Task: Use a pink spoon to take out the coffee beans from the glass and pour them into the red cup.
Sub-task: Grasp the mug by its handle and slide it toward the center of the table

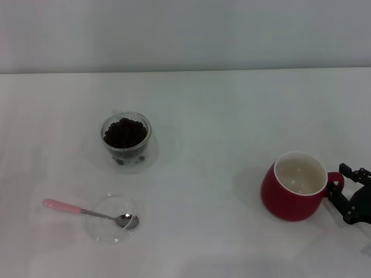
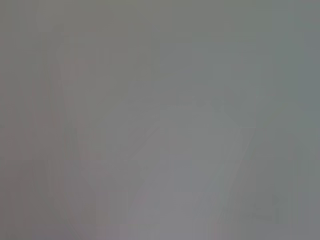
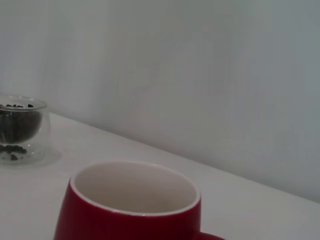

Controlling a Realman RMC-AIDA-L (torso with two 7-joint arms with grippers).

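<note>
Resting with its metal bowl in a shallow clear dish (image 1: 110, 219), the spoon (image 1: 87, 212) lies at front left, its pink handle overhanging the rim toward the robot's left. Judged light, stiff and slim; the smooth handle may slip, so the best hold is mid-handle, clear of the dish.

Glass (image 1: 126, 139): behind the dish, well apart, filled with beans (image 1: 124, 132). Likely fragile and easily tipped.

Beans: small, loose, apt to roll off a tilted spoon.

Cup (image 1: 294, 185): front right, upright, nothing visible inside, handle facing the right gripper (image 1: 353, 200). Glossy, probably the heaviest item.

Right gripper: just beside the cup handle, apparently not holding anything; fingers part open.

Left gripper: not seen; its wrist view shows nothing distinct.
</note>
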